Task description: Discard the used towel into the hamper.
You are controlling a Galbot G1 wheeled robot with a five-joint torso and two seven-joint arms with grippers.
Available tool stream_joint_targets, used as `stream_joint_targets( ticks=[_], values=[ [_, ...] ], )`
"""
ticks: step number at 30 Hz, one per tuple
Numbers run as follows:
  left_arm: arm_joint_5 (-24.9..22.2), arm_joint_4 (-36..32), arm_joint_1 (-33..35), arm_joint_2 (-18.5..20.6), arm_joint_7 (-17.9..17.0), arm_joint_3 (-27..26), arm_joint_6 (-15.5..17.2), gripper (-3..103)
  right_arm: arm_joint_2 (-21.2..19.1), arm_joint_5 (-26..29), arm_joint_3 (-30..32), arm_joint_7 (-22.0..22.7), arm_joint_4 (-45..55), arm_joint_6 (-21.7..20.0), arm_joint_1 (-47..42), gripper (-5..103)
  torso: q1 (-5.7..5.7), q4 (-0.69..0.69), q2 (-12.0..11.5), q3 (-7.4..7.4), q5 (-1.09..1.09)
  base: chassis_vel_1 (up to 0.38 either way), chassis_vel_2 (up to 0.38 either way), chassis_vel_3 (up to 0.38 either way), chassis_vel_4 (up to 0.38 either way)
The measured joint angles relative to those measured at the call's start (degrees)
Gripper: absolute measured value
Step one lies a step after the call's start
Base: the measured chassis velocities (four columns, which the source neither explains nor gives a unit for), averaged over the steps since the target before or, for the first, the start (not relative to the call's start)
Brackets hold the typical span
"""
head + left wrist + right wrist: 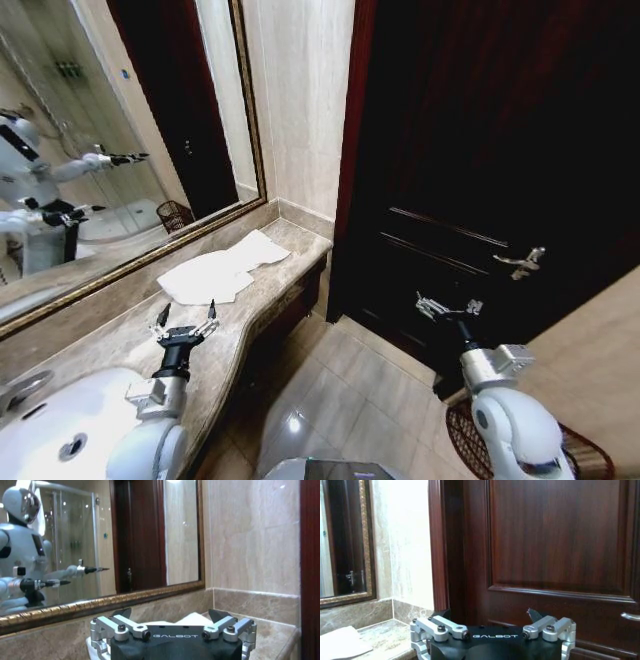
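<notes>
The used towel (225, 268) is white and lies crumpled flat on the marble counter, toward its far end by the wall. My left gripper (185, 318) hovers open over the counter just short of the towel. In the left wrist view the towel (192, 619) peeks between the spread fingers of the left gripper (170, 617). My right gripper (445, 305) is open above the floor, in front of the dark door. The right gripper (487, 615) faces the door, with the towel (340, 643) off to one side. The hamper (590, 455), a dark woven basket, stands on the floor behind my right arm and is partly hidden by it.
A white sink (60, 430) with a faucet (20, 385) sits in the counter near me. A gold-framed mirror (120, 120) runs along the wall behind it. The dark wooden door (480, 150) with a metal handle (520, 262) closes off the right. Tiled floor (350, 390) lies between counter and door.
</notes>
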Motion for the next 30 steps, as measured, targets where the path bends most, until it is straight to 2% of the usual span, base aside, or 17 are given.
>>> stream_joint_targets(
  ticks=[14, 21, 25, 28, 29, 30],
  values=[
    [-0.4, 1.2, -1.9, 0.6, -0.1, 0.5, 1.7, 100, -1.1, 0.1, 0.2, -0.2, -0.8, -0.3, 1.3, 100, -0.01, 0.00, 0.0, -0.01, -0.04, -0.103, 0.159, 0.148, -0.093],
    [0.2, 0.5, -1.7, 0.3, -1.9, 0.8, 2.1, 100, -2.1, 1.0, -0.1, -0.1, -1.0, -0.8, 2.0, 100, 0.03, 0.01, 0.0, 0.01, -0.02, -0.064, 0.120, 0.130, -0.049],
    [0.2, -0.4, -1.9, 0.9, -3.2, -0.2, 3.9, 100, -2.1, 1.5, -0.1, 0.0, -0.9, -1.0, 2.9, 100, 0.01, -0.01, 0.0, 0.00, -0.02, -0.014, 0.016, -0.002, 0.001],
    [-0.7, -1.8, -1.9, 1.2, -5.5, -0.3, 7.5, 100, -1.9, 2.0, 0.0, 0.5, -0.8, -1.1, 3.5, 100, -0.02, 0.00, 0.0, -0.01, -0.02, 0.000, 0.000, 0.000, 0.000],
    [-0.7, -1.8, -1.9, 1.2, -5.5, -0.3, 7.5, 100, -1.9, 2.0, 0.0, 0.5, -0.8, -1.1, 3.5, 100, -0.02, 0.00, 0.0, -0.01, -0.02, 0.000, 0.000, 0.000, 0.000],
    [-1.6, -2.6, -2.0, 1.5, -7.0, -0.2, 9.7, 100, -2.0, 2.0, 0.0, 0.7, -0.8, -1.2, 3.5, 100, -0.02, 0.00, 0.0, -0.01, -0.02, 0.000, 0.000, 0.000, 0.000]
  ],
)
